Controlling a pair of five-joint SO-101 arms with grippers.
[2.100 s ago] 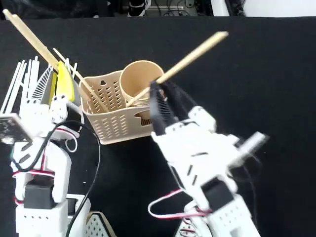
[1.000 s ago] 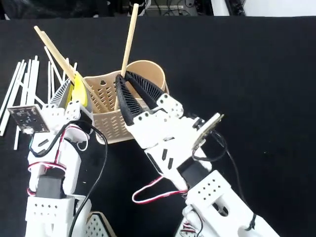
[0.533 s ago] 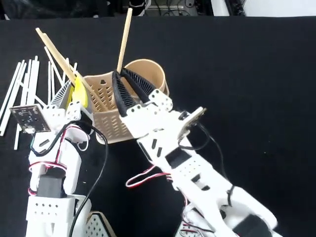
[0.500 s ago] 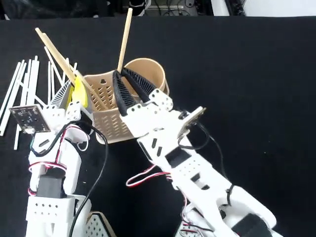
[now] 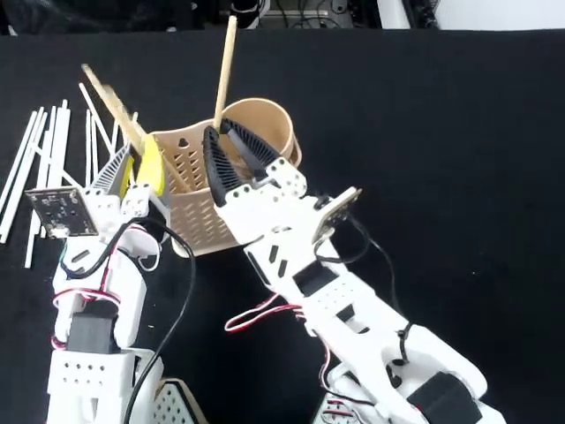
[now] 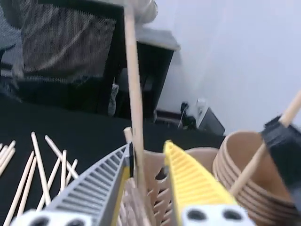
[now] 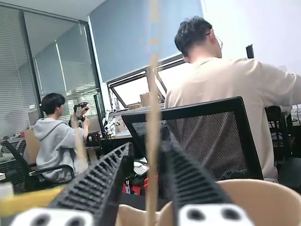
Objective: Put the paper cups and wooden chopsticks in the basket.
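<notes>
Right claw releasing one upright chopstick over the basket; cups in, many sticks left.

From above, the stack of paper cups sits inside the basket, which stands in from the worktop's left edge, so I judge that part done. The left claw hangs at the basket's left wall with slanting chopsticks whose low ends reach inside. A spread of loose chopsticks lies along the left edge, not yet gathered. Left wrist: a stick runs up through the left claw; whether it is pinched I cannot tell. Right wrist: the released chopstick stands between the black jaws, above a cup rim.
</notes>
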